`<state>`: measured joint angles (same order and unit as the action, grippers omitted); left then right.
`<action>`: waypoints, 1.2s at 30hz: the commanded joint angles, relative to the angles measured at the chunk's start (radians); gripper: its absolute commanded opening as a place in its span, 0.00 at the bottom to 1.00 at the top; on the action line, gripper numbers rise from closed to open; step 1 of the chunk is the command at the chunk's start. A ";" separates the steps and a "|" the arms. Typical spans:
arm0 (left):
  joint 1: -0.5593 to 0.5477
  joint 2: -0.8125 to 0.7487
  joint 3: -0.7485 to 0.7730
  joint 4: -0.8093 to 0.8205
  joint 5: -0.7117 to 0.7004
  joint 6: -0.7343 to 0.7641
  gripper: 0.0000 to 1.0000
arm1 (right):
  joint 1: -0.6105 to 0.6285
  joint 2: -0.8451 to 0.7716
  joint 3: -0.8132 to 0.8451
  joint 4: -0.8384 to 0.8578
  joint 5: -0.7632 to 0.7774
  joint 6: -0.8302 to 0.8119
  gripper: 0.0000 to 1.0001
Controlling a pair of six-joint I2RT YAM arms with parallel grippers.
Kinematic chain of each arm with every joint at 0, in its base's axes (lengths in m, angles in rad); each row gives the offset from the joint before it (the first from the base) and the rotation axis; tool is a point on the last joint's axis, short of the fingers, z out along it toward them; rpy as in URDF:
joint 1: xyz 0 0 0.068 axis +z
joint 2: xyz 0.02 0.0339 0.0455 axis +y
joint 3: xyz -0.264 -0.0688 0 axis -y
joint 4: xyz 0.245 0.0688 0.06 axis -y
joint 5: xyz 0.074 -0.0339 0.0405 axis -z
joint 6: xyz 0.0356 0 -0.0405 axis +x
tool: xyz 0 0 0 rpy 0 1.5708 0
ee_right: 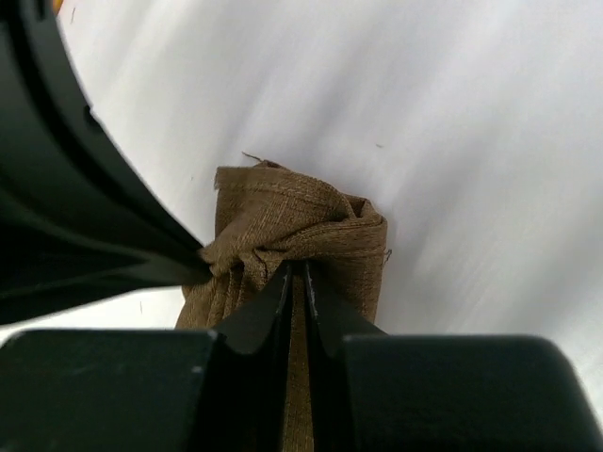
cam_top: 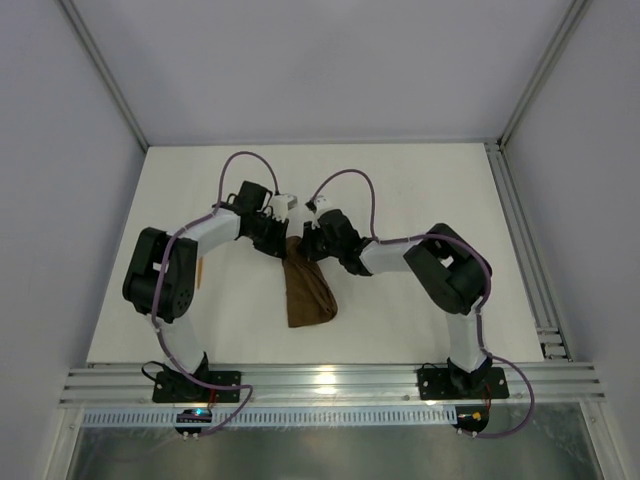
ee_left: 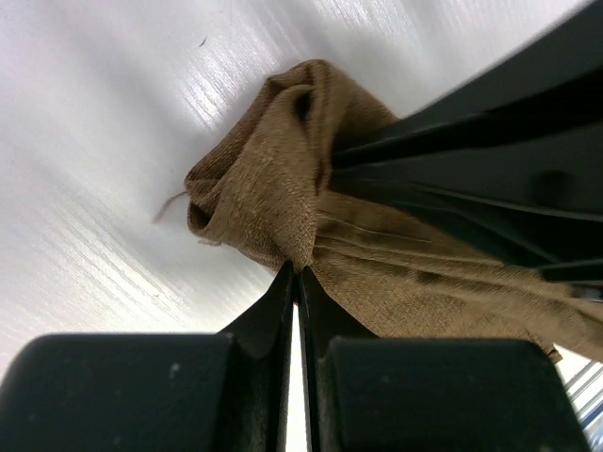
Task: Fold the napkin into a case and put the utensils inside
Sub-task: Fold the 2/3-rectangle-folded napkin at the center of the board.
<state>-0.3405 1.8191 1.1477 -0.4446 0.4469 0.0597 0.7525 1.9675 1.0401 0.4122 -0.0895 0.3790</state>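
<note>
The dark brown napkin (cam_top: pixel 306 290) lies folded and narrow at the middle of the table, its lower end resting on the surface. Both grippers pinch its top end from opposite sides. My left gripper (cam_top: pixel 284 245) is shut on the cloth, as the left wrist view shows (ee_left: pixel 298 271), with the napkin (ee_left: pixel 264 179) crumpled just past the tips. My right gripper (cam_top: pixel 313 247) is shut on the same top end in the right wrist view (ee_right: pixel 298 266), where the napkin (ee_right: pixel 283 217) is bunched. One thin orange-tan utensil (cam_top: pixel 201 270) lies by the left arm's elbow. The other is hidden.
The white table (cam_top: pixel 420 200) is bordered by an aluminium rail (cam_top: pixel 330 382) at the near edge and another rail (cam_top: pixel 520 250) along the right side. Grey walls enclose the far side. The two arms bend inward and meet over the middle.
</note>
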 commanded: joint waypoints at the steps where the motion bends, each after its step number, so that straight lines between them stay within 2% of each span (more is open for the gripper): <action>1: -0.006 -0.032 0.009 0.018 0.023 0.002 0.03 | 0.008 0.095 0.099 0.007 -0.030 0.061 0.13; 11: -0.020 -0.012 0.046 -0.003 0.001 0.034 0.04 | 0.044 0.157 0.150 0.008 -0.013 0.141 0.08; 20: -0.060 -0.052 0.047 -0.026 0.030 0.083 0.09 | 0.045 0.179 0.199 -0.073 0.139 0.221 0.05; 23: -0.036 -0.053 0.037 -0.003 0.048 0.110 0.16 | 0.051 0.166 0.175 -0.058 0.145 0.235 0.05; 24: -0.028 -0.050 0.037 -0.012 0.064 0.111 0.28 | 0.051 0.162 0.166 -0.053 0.143 0.244 0.05; 27: -0.019 -0.058 0.044 -0.051 0.117 0.133 0.39 | 0.051 0.148 0.160 -0.052 0.128 0.241 0.05; 30: -0.002 -0.110 0.044 -0.075 0.157 0.140 0.43 | 0.051 0.128 0.156 -0.041 0.112 0.238 0.05; 33: 0.043 -0.150 0.067 -0.082 0.203 0.106 0.42 | 0.051 0.116 0.156 -0.035 0.105 0.230 0.05; 36: 0.070 -0.168 0.096 -0.085 0.173 0.081 0.41 | 0.051 0.105 0.150 -0.023 0.103 0.224 0.05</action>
<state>-0.3077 1.7088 1.1797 -0.5270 0.5747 0.1417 0.8032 2.1098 1.2007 0.3943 0.0132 0.6003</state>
